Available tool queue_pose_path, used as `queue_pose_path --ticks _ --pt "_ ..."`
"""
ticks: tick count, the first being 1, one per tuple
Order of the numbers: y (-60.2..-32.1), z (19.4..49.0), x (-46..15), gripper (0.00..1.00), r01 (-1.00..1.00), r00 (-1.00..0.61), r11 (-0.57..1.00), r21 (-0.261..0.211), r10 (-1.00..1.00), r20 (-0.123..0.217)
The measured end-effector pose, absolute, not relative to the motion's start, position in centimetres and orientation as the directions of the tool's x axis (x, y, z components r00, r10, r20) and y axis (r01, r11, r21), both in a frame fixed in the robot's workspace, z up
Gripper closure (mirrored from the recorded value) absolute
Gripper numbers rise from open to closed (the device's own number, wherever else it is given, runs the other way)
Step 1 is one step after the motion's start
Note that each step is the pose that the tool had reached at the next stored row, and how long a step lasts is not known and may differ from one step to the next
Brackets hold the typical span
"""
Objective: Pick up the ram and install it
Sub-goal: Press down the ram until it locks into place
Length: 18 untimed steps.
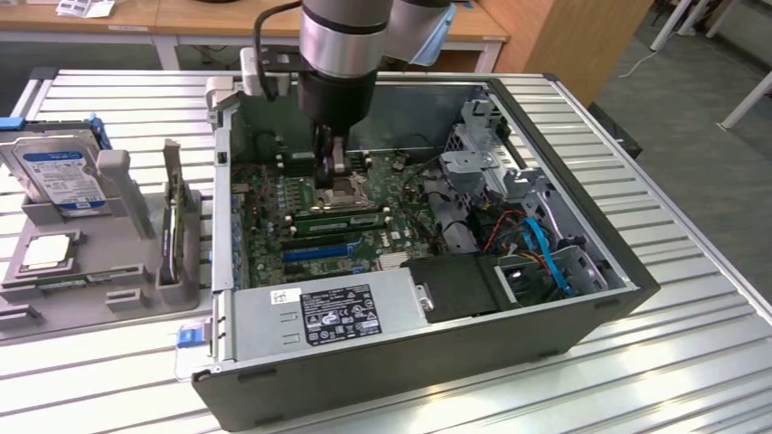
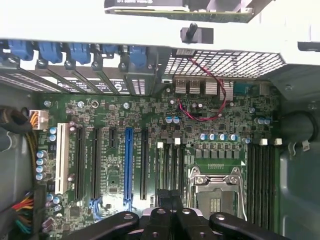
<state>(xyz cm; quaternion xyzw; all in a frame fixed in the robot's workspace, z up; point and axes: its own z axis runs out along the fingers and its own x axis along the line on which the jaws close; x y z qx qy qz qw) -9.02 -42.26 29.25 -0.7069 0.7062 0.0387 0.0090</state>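
- gripper (image 1: 327, 179) clenched, black metal fingers pressed together, nothing visibly grasped; reaches down into the case from the upper centre of the exterior view; in the wrist view (image 2: 170, 202) it sits over black memory slots beside the CPU socket (image 2: 215, 192)
- ram (image 1: 342, 218): thin green stick lying along a slot just below the socket, centre of the exterior view; can't tell if the fingers touch it
- motherboard (image 2: 210, 120): green, dense, with long black slots, one blue slot (image 2: 128, 165) and a looped red wire (image 2: 200, 85)
- open dark computer case (image 1: 399, 380) holds the motherboard, a silver labelled power supply (image 1: 325, 316) and blue cables (image 1: 549, 258)
- grey moulded tray (image 1: 72, 307), exterior view's left, holds a blue-labelled hard drive (image 1: 61, 172) and an upright board (image 1: 179, 212)
- ribbed metal table (image 1: 675, 344)
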Motion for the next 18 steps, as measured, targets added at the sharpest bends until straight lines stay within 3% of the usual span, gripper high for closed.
queue_pose_path --ticks 18 --pt "-42.3 31.7 -9.0 0.90 -0.999 -0.001 -0.002 0.042 -0.998 -0.060"
